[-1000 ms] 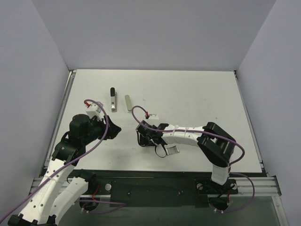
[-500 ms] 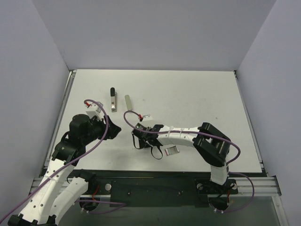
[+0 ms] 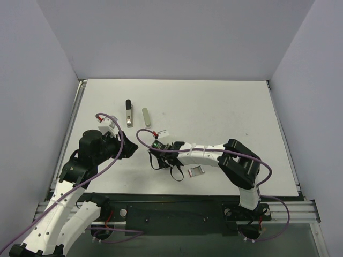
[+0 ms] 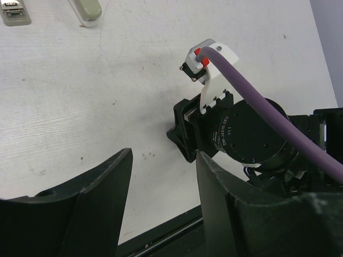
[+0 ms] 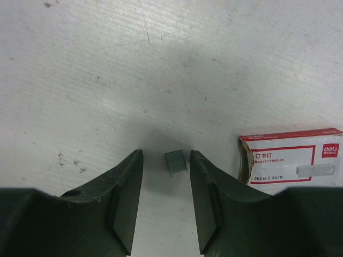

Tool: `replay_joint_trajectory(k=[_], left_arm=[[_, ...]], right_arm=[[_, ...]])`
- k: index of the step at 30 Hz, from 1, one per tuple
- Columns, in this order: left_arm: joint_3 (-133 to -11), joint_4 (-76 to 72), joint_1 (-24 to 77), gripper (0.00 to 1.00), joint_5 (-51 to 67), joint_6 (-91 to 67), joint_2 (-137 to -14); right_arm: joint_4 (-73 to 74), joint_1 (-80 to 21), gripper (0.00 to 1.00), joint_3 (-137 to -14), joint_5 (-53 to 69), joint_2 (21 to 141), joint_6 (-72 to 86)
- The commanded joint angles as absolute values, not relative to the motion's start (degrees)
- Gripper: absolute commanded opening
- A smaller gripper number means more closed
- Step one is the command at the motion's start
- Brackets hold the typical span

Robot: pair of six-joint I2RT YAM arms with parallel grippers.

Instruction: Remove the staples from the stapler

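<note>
The staples (image 5: 176, 161), a tiny grey strip, lie flat on the table (image 3: 214, 107) directly between the fingers of the right tool (image 5: 166, 156). They sit a little nearer one finger than the other, and I see neither pad touching them. That tool stands partly open and has hold of nothing; it hangs low over the strip with a finger on either side, which looks like the set-up for a pinch on so small a piece. Just beside it, on the side away from the left arm, lies the red-and-white staple box (image 5: 292, 163), clear of the fingers. The stapler (image 3: 129, 112), silver with a black end, rests well ahead of both tools toward the far side of the table. A grey-green oblong piece (image 3: 145, 118) lies just beside it; what that piece is, I cannot tell. With the strip lying apart from the stapler, the unloading itself seems largely done. The left tool (image 4: 163, 158) is partly open and empty, held off the table and facing the right arm's wrist, probably parked to stay clear.
</note>
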State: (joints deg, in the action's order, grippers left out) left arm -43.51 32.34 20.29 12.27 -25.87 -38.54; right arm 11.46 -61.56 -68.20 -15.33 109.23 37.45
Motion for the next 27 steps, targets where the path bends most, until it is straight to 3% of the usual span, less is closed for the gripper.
replay_joint_trajectory(k=[1,8,27], left_arm=[[-43.77,29.71,20.04,0.61,12.57,-25.93,-38.5],[-43.86,29.53,19.95,0.61,12.66,-25.93,-38.76],[-43.68,29.62,19.86,0.61,12.74,-25.93,-38.76]], right_arm=[[14.77,-61.52,0.35,-67.15,-15.82,111.62,34.63],[14.68,-62.05,0.27,-65.83,-16.0,111.01,34.72],[17.05,-62.58,0.2,-64.25,-16.7,109.86,37.44]])
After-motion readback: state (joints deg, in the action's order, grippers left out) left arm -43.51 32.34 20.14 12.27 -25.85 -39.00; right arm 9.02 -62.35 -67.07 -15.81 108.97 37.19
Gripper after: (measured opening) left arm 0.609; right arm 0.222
